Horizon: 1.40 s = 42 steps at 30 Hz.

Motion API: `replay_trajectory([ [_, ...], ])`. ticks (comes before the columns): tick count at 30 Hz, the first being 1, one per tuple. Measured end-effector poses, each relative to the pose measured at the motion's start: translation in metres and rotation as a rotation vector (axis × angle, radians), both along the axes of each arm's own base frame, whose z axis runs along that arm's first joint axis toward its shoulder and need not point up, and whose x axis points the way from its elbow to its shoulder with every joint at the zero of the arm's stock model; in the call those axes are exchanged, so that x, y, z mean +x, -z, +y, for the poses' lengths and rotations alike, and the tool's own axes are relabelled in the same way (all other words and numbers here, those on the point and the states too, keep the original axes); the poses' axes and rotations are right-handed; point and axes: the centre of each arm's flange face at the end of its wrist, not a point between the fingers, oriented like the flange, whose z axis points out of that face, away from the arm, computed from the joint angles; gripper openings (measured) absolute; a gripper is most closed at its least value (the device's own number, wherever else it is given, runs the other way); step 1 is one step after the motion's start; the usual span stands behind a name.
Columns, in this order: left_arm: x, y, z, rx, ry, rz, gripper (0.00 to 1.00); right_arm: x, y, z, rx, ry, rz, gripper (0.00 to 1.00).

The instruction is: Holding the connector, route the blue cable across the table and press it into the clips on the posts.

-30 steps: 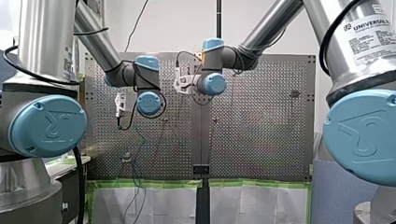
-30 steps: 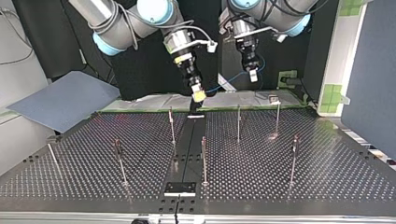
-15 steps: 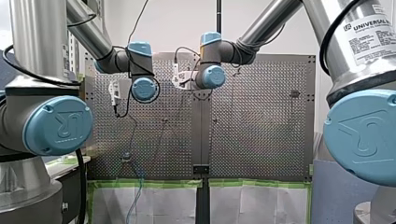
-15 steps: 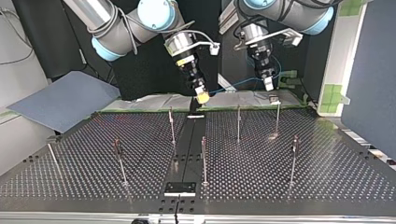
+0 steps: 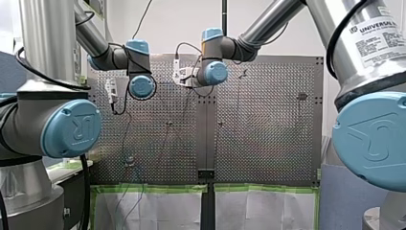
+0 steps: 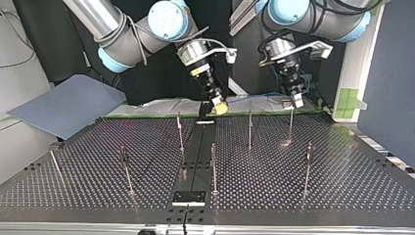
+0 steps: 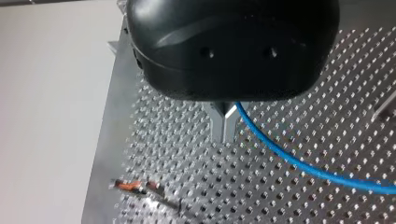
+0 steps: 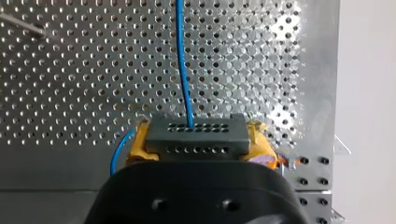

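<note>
In the front view I am reading "UNIVERSAL R", cut off, on the white label [image 5: 378, 28] around my right arm [image 5: 330, 12], far behind my right end effector [image 6: 219, 106]; its smaller print is defeating me. The blue joint caps [image 5: 72, 128] are showing embossed UR logos.

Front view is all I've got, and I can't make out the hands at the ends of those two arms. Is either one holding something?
Observer: Yes. The right wrist view shows my right hand closed on a dark connector, squeezed between yellow pads. A blue cable runs out of it.
Visitor: And the other hand?
Observer: In the left wrist view, my left hand has its metal fingers closed together. The cable comes out right beside them, but I cannot tell whether they pinch it.
Visitor: Is the cable clipped anywhere yet?
Observer: Not that I can see. In the top view the thin posts stand with no cable on them.
</note>
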Motion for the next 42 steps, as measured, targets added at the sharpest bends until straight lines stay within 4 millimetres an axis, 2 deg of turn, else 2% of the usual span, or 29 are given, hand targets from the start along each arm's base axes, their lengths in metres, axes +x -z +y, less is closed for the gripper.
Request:
replay_trajectory([
  [6,0.011,-0.012,0.008,-0.004,-0.024,-0.012,0.0,0.015,0.007,-0.006,0.017,-0.022,0.017,0.0],
  [10,0.019,-0.021,0.012,-0.007,-0.028,-0.024,0.0,0.024,0.005,-0.01,0.027,-0.036,0.006,0.0],
  [19,0.03,-0.032,0.018,-0.018,-0.026,-0.041,0.0,0.037,-0.019,-0.018,0.04,-0.047,-0.037,0.0],
  [25,0.046,-0.051,0.028,-0.024,-0.021,-0.066,0.0,0.045,-0.029,-0.027,0.035,-0.046,-0.046,0.0],
  [32,0.063,-0.071,0.047,-0.021,-0.022,-0.091,0.0,0.058,-0.033,-0.038,0.023,-0.046,-0.059,0.0],
  [42,0.079,-0.079,0.073,-0.031,-0.007,-0.138,0.0,0.076,-0.038,-0.054,0.016,-0.05,-0.083,0.0],
])
